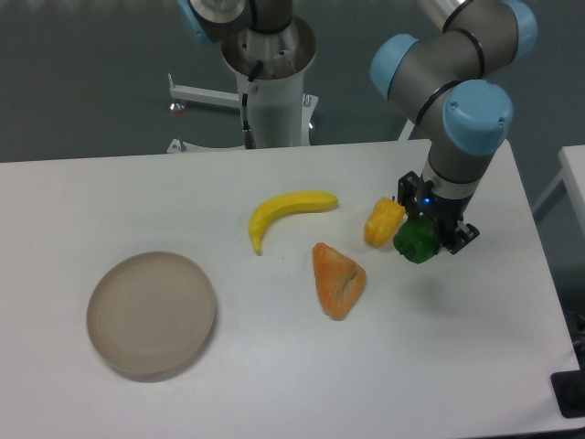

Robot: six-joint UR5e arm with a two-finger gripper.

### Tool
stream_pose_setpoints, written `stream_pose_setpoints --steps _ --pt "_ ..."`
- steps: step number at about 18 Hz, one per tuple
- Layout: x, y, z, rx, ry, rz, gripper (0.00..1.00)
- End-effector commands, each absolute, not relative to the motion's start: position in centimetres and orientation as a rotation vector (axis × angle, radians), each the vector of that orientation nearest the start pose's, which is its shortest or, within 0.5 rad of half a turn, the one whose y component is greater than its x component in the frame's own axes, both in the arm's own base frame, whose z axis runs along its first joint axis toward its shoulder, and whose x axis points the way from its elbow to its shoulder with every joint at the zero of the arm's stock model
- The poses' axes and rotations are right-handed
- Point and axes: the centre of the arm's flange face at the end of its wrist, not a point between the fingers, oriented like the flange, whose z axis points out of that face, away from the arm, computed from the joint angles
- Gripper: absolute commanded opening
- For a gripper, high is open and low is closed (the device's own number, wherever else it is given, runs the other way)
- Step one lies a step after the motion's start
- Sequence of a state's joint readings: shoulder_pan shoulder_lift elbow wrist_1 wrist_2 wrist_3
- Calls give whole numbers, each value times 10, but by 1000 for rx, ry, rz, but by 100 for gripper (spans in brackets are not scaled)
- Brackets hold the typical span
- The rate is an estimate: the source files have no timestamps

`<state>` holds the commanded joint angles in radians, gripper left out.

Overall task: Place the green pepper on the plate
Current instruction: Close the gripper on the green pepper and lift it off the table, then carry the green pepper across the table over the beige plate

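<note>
The gripper [430,233] hangs at the right side of the table [274,384], wrapped around the green pepper [417,240]; the fingers appear clenched on it, though the pepper hides most of the contact. A faint shadow lies on the table to its right, so the pepper looks lifted clear of the surface.

Just left of it, but well below it, is the yellow pepper [383,222]. Further left and nearer lies an orange wedge-shaped piece [338,279], and beyond that, farther back, a banana [285,214]. The plate [152,314] sits well apart at the near left, with nothing on it.

The green pepper looks light and fairly stiff, but its glossy, lumpy skin is probably slippery, and the lobes give uneven faces. A hold across the widest part of the body, fingers seated in the grooves between lobes, should be the safest; moderate squeeze is likely enough.
</note>
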<state>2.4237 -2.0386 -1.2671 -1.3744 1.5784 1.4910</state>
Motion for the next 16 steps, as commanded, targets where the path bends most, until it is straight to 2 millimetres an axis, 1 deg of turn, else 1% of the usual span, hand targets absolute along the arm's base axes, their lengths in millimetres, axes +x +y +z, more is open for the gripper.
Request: stream_pose_setpoints --steps 3,4,5,7,8,11,12,14,16 --pt "-426 552 379 -2982 995 54 8" --pt "-426 554 384 -2979 994 68 8" --pt "-422 559 386 -2970 1006 73 8" --pt "-404 568 383 -2956 1027 52 8" --pt "-382 581 385 -2963 1004 55 8" --pt "-332 611 385 -2966 980 53 7" --pt "-308 624 385 -2988 904 55 7" --pt "-278 641 385 -2994 831 74 6" --pt "-248 654 383 -2988 829 73 6"
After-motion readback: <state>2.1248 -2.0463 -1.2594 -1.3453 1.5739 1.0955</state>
